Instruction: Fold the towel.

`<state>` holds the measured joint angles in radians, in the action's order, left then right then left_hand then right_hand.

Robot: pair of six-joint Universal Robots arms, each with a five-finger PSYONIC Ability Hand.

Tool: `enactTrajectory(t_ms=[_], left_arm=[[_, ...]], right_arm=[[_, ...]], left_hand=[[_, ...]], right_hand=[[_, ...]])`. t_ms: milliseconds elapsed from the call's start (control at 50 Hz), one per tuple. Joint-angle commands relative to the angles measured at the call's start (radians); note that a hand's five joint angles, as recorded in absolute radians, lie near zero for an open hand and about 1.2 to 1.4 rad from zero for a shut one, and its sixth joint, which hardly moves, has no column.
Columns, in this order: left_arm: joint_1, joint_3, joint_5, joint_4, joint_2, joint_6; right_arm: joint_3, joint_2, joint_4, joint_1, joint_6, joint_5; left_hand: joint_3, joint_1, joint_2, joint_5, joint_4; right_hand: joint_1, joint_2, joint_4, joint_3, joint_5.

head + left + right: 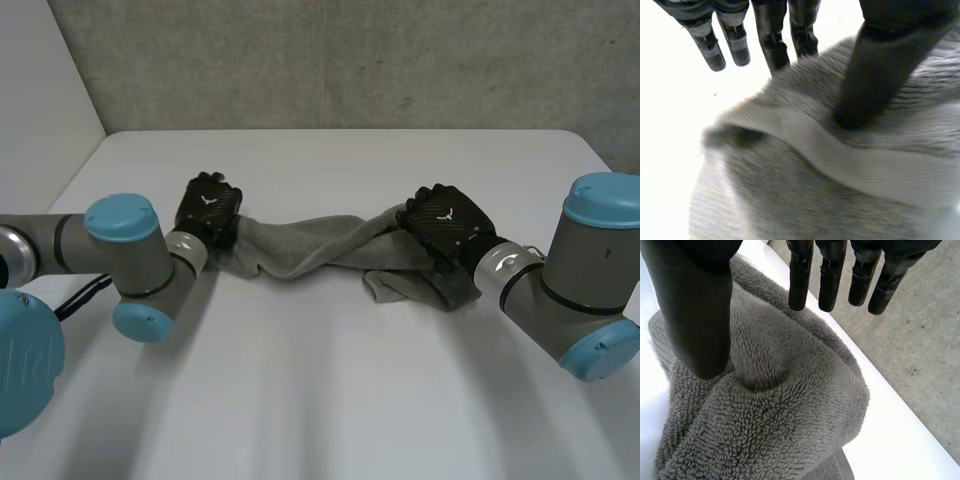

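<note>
A grey towel [300, 250] lies bunched into a twisted rope across the middle of the white table [330, 400]. My left hand [208, 208] rests palm down on its left end. In the left wrist view the fingers [772, 45] are straight at the towel's [840, 175] raised edge, and the thumb [880, 65] presses down onto the cloth. My right hand [448, 222] sits on the towel's thicker right end. Its fingers [830, 280] hang straight above the towel [780, 415], and its thumb [695, 315] dips into a fold beside them.
A concrete wall [350, 60] stands behind the table's far edge. The table's edge [880, 390] runs close past my right hand, with the grey wall [920, 340] beyond it. Bare white tabletop spreads in front of the towel.
</note>
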<state>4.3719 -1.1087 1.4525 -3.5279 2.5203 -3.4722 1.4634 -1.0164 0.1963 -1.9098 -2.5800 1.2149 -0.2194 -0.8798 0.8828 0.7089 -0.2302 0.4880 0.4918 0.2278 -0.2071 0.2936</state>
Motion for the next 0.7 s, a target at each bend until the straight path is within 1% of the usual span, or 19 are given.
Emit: enactTrajectory(t_ms=[20,60,120,160,180,220,240,280,340,400,420,440,500,540,560,600,640,680,700], left_arm=[[0.038,-0.016,0.026,-0.003,-0.029,-0.002],[0.037,-0.064,0.017,0.0,-0.096,0.005],[0.031,-0.098,0.014,0.0,-0.133,0.01],[0.011,-0.163,0.011,0.0,-0.199,0.021],[0.011,-0.163,0.011,0.0,-0.199,0.021],[-0.023,-0.216,0.011,0.001,-0.268,0.038],[-0.023,-0.217,0.011,0.001,-0.268,0.038],[-0.051,-0.265,0.012,0.003,-0.32,0.062],[-0.058,-0.289,0.009,0.004,-0.337,0.079],[-0.084,-0.336,-0.012,0.02,-0.361,0.12],[-0.104,-0.358,-0.018,0.036,-0.371,0.143],[-0.123,-0.377,-0.017,0.055,-0.382,0.165],[-0.137,-0.395,-0.015,0.07,-0.388,0.185],[-0.163,-0.421,-0.009,0.086,-0.391,0.225],[-0.163,-0.421,-0.009,0.086,-0.391,0.225],[-0.199,-0.431,-0.006,0.083,-0.39,0.264],[-0.215,-0.43,-0.004,0.078,-0.387,0.283],[-0.229,-0.424,0.006,0.076,-0.376,0.301],[-0.236,-0.418,0.028,0.073,-0.368,0.315]], right_arm=[[0.0,0.004,0.0,0.0,0.0,0.0],[0.0,0.004,0.0,0.0,0.0,0.0],[0.0,0.004,0.0,0.0,0.001,0.0],[0.0,0.004,0.0,0.0,0.001,0.0],[0.0,0.004,-0.002,0.0,0.001,0.0],[0.001,0.004,-0.002,0.0,0.001,0.0],[0.002,0.002,-0.002,0.0,0.001,0.0],[0.002,0.002,-0.002,0.0,0.001,0.002],[0.002,0.001,-0.002,-0.002,0.001,0.003],[0.002,-0.001,-0.002,-0.002,0.001,0.003],[0.002,-0.001,-0.002,-0.002,0.001,0.003],[0.002,-0.001,-0.002,-0.002,0.003,0.003],[0.002,-0.001,-0.002,0.0,0.003,0.003],[0.002,-0.001,-0.002,0.0,0.003,0.003],[0.002,-0.001,-0.002,0.0,0.003,0.005],[0.002,0.001,-0.002,0.0,0.003,0.005],[0.002,0.001,-0.002,0.0,0.003,0.005],[0.002,0.001,-0.002,-0.002,0.003,0.005],[0.003,-0.001,-0.002,-0.002,0.003,0.005]], left_hand=[[0.045,0.373,-0.376,-0.376,0.056],[0.045,0.466,-0.469,-0.47,0.056],[0.045,0.481,-0.484,-0.485,0.056],[0.045,0.484,-0.487,-0.488,0.056],[0.045,0.484,-0.487,-0.488,0.056],[0.045,0.496,-0.499,-0.5,0.056],[0.045,0.496,-0.499,-0.5,0.056],[0.045,0.496,-0.499,-0.5,0.056],[0.045,0.493,-0.496,-0.497,0.056],[0.045,0.461,-0.464,-0.464,0.056],[0.045,0.452,-0.455,-0.456,0.056],[0.045,0.449,-0.452,-0.453,0.056],[0.045,0.44,-0.443,-0.444,0.056],[0.045,0.437,-0.44,-0.441,0.056],[0.045,0.437,-0.44,-0.441,0.056],[0.045,0.437,-0.44,-0.441,0.056],[0.045,0.437,-0.44,-0.441,0.056],[0.045,0.431,-0.434,-0.435,0.056],[0.045,0.423,-0.426,-0.426,0.056]], right_hand=[[-0.03,-0.034,-0.053,0.033,-0.01],[-0.033,-0.037,-0.053,0.033,-0.013],[-0.033,-0.037,-0.053,0.033,-0.013],[-0.03,-0.034,-0.053,0.033,-0.01],[-0.03,-0.034,-0.053,0.033,-0.01],[-0.03,-0.034,-0.053,0.033,-0.01],[-0.033,-0.037,-0.053,0.033,-0.013],[-0.033,-0.037,-0.053,0.033,-0.013],[-0.033,-0.037,-0.053,0.033,-0.013],[-0.033,-0.037,-0.053,0.033,-0.013],[-0.033,-0.037,-0.053,0.033,-0.013],[-0.033,-0.037,-0.053,0.033,-0.013],[-0.033,-0.037,-0.053,0.033,-0.013],[-0.033,-0.037,-0.053,0.033,-0.013],[-0.033,-0.037,-0.053,0.033,-0.013],[-0.033,-0.037,-0.053,0.033,-0.013],[-0.036,-0.04,-0.053,0.033,-0.016],[-0.036,-0.04,-0.053,0.033,-0.016],[-0.036,-0.04,-0.053,0.033,-0.016]])
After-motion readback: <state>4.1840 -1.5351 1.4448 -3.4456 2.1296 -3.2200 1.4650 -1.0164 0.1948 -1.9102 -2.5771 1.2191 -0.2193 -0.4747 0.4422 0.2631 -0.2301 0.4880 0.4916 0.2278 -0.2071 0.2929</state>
